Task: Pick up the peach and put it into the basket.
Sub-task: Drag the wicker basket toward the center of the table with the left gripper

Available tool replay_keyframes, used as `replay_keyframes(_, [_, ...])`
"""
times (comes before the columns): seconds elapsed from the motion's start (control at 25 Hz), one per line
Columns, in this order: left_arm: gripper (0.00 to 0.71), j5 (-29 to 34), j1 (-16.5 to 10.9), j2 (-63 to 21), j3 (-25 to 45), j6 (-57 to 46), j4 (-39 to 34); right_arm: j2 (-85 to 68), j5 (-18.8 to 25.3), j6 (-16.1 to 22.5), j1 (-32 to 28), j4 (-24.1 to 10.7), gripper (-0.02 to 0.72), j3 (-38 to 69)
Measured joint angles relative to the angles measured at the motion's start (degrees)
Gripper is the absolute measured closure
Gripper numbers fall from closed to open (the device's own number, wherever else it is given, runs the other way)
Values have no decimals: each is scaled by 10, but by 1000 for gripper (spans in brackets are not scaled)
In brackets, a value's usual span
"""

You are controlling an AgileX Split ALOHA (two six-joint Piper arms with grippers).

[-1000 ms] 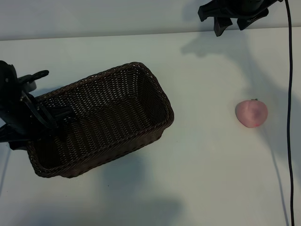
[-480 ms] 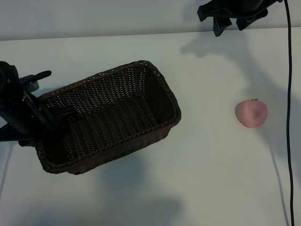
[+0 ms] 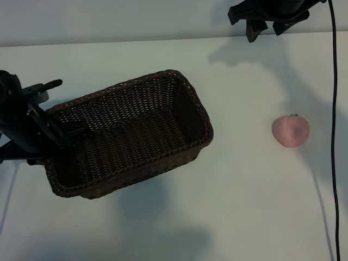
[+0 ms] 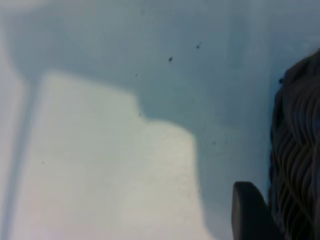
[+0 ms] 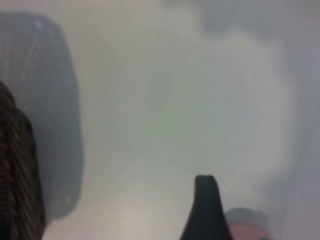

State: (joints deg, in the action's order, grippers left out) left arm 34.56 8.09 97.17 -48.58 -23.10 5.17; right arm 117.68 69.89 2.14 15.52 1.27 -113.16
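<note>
Wicker basket has its far-from-peach end wall pinched in the left hand and rests on the surface. Peach sits on the surface, well apart from the basket. Right hand hangs wide open, holding nothing. A thin rim grip could slip and drop the basket.

Layout of tabletop, exterior view from above.

Basket on the tabletop, left of centre, set askew: one short end toward the left edge and nearer the lower edge, the other toward the middle and nearer the far edge. Left claw at the basket's left short end, one finger inside the wall, the other outside it. Peach on the tabletop at right, well apart from the basket, outside it. Right claw at the far edge, upper right, behind the peach and apart from it. Cable runs down the right edge, just right of the peach.
</note>
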Motion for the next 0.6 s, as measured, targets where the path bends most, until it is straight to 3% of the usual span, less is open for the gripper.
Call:
replay_keyframes(0.2, [529,-5,-32,0,0,136,117,0,0,-1,0,0,177,0])
replay_keyframes(0.36, [536,15,-58,0,-1,265,215,0,0,-1,0,0,177,0])
replay_keyframes(0.6, [536,77,-62,0,-53,320,210,0,0,-1,0,2,177,0])
